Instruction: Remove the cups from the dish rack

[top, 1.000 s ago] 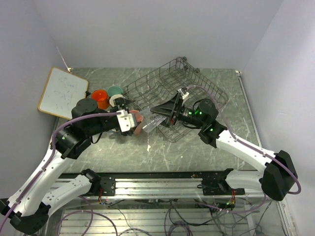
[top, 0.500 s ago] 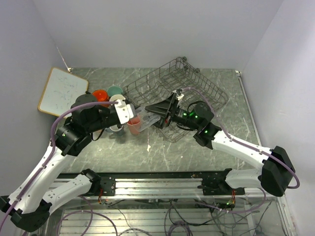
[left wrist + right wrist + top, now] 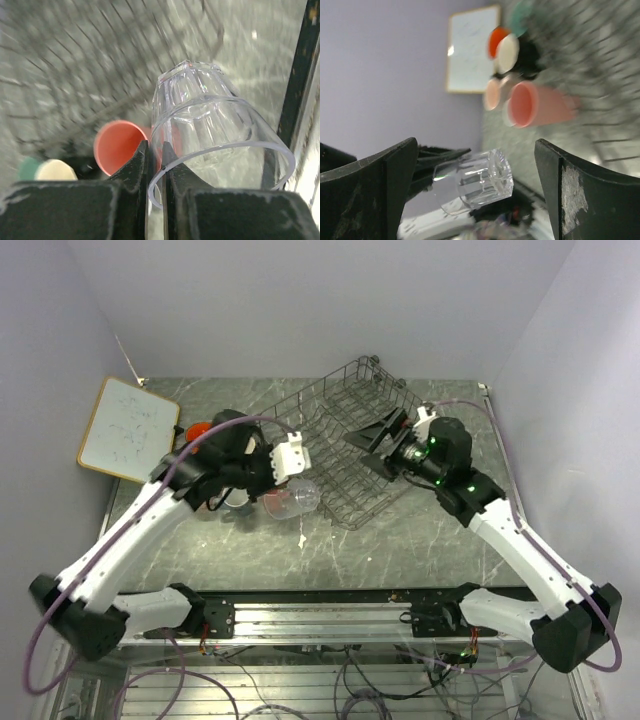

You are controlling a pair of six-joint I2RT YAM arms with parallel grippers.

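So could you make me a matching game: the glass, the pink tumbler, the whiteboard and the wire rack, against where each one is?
Things:
1. clear ribbed glass
2. tall pink tumbler
3. wood-framed whiteboard
4. grey wire dish rack

Places:
A. below the right arm's jaws, which stand open
B. at the far left edge of the table
C. rim pinched in the left arm's jaws
D. on the table, just outside the rack

Pairs: 1-C, 2-D, 3-B, 4-A

Top cam: high at the near edge, looking down over the whole surface [image 3: 350,550]. Left wrist cam: v. close on the clear glass [image 3: 210,125]. Right wrist cam: farther off, tilted sideways; shares that glass + pink tumbler [image 3: 540,105].
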